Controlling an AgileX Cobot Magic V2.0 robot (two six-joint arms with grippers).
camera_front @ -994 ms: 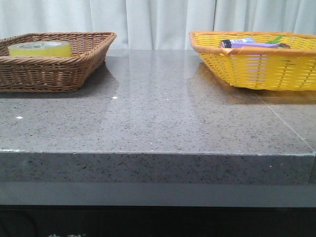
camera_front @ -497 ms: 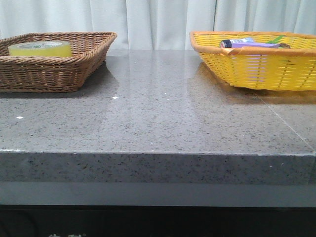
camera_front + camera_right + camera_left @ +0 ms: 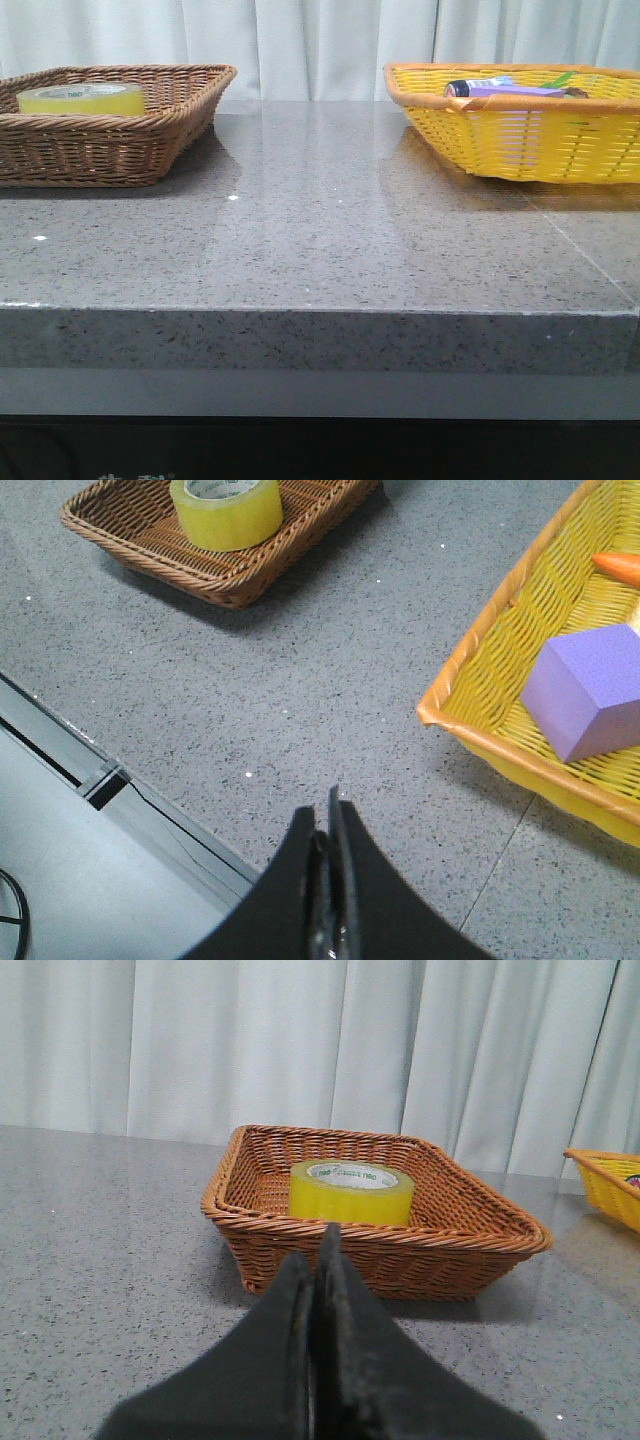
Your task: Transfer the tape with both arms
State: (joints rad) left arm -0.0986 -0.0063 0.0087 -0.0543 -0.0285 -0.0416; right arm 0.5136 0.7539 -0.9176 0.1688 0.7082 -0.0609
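The tape (image 3: 80,98), a yellow-green roll with a white core, lies flat in the brown wicker basket (image 3: 120,145) at the table's back left. It also shows in the left wrist view (image 3: 351,1191) and in the right wrist view (image 3: 226,508). My left gripper (image 3: 316,1255) is shut and empty, low over the table a short way in front of the brown basket (image 3: 300,1250). My right gripper (image 3: 325,815) is shut and empty, above the table's near edge. Neither arm shows in the front view.
A yellow wicker basket (image 3: 520,140) stands at the back right, holding a purple block (image 3: 590,690), an orange item (image 3: 620,565) and other small things. The grey speckled table (image 3: 320,240) has its front edge near the camera. White curtains hang behind.
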